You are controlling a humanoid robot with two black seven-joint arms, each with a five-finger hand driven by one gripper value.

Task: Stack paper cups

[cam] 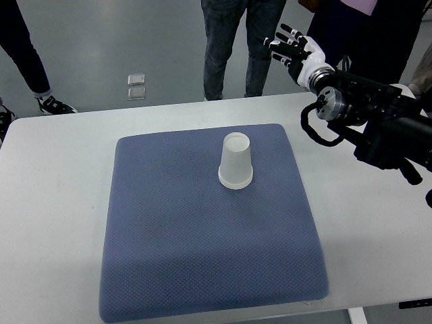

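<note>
A stack of white paper cups point(235, 163) stands upside down on the blue-grey mat point(175, 236), near its far middle. My right hand point(290, 44) is raised beyond the far edge of the table, up and to the right of the cups, well apart from them. Its fingers are spread and hold nothing. Its black forearm point(378, 121) comes in from the right edge. My left arm does not show.
The mat lies on a white table point(54, 202). Several people's legs stand beyond the table's far edge, at the top left point(27, 61), the top middle point(239, 40) and the top right. A small square object point(137, 86) lies on the floor.
</note>
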